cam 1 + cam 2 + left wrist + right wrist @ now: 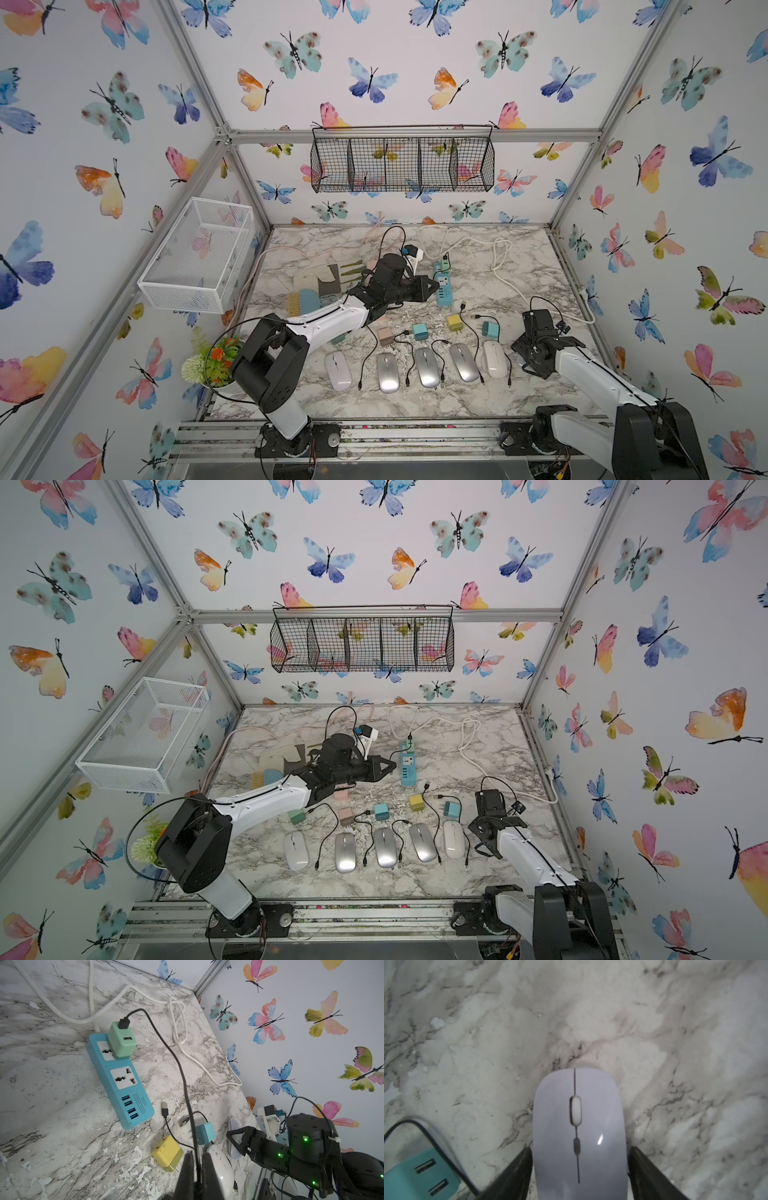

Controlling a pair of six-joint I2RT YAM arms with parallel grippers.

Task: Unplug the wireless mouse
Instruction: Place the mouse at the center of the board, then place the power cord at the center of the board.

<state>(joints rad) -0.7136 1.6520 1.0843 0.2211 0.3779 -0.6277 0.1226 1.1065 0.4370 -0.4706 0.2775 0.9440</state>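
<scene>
top views: white mouse (494, 359) lies flat on the marble table (374, 405), rightmost of the mice lined up near the front. right gripper (518, 355) sits low, right over it. left gripper (434, 286) hangs mid-table beside the blue power strip (442, 286).

left wrist: left jaws pinched shut on a black cable (178, 1059). it runs up to the green adapter (122, 1041) seated in the strip. its free end is hidden behind the fingers.

right wrist: mouse lies between the right jaws. they stand wide, one at each flank, with a thin gap on one side, so not clamping. the mouse's far end shows no plug.

judgement: unplugging looks done. remaining: drop cable, back both arms off.
</scene>
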